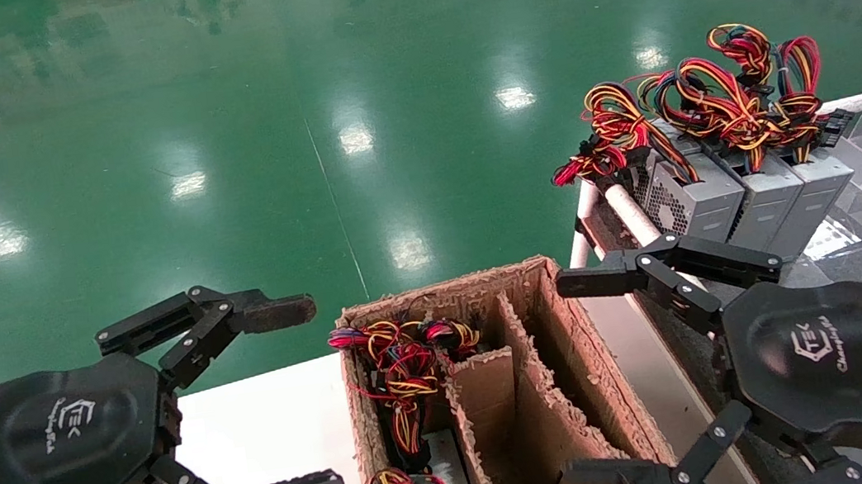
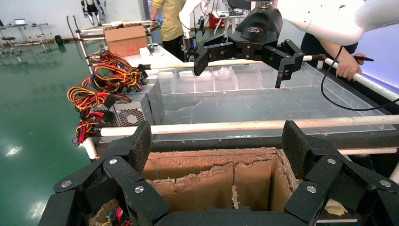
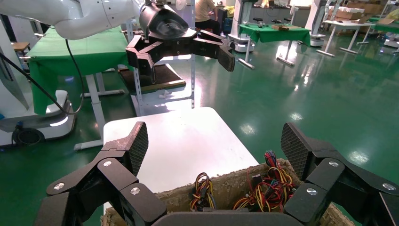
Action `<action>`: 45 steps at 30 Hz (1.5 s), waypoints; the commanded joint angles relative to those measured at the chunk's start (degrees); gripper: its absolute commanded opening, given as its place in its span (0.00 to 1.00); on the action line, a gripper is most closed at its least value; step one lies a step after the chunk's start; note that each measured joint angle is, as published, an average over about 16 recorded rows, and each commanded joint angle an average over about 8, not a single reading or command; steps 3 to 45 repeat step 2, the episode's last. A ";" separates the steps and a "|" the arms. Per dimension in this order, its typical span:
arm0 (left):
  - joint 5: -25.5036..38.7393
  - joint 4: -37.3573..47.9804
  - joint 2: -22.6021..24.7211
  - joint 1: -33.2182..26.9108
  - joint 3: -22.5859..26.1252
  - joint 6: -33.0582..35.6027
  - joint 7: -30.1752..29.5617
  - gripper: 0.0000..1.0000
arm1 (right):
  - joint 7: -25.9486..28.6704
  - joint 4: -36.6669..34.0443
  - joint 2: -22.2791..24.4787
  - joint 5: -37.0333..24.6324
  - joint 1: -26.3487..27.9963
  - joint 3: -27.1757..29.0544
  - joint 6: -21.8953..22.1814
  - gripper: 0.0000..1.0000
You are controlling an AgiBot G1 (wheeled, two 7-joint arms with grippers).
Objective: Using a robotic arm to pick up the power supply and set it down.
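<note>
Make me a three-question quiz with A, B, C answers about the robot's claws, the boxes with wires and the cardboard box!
1. Where do the grey power supplies stand?
A. on the white table
B. on the tray rack to the robot's right
C. on the floor

2. How many stand there in a row?
A. three
B. one
C. six

3. How are the left gripper and right gripper?
A. both shut
B. both open
C. holding wires

Answers: 1 B, they sit behind the white rail. 2 A, three grey ends show. 3 B, fingers spread, empty, flanking the cardboard box.

Power supplies [image 1: 732, 186] on shelf [image 1: 857, 252], right of carton [image 1: 539, 303].
</note>
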 commanded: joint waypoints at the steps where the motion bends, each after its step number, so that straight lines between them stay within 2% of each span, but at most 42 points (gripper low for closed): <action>1: 0.00 0.00 0.00 0.00 0.00 0.00 0.00 1.00 | -0.01 -0.02 -0.01 -0.01 0.01 -0.01 0.01 1.00; 45: 0.00 0.00 0.00 0.00 0.00 0.00 0.00 1.00 | -0.01 -0.02 -0.01 -0.01 0.01 -0.01 0.02 1.00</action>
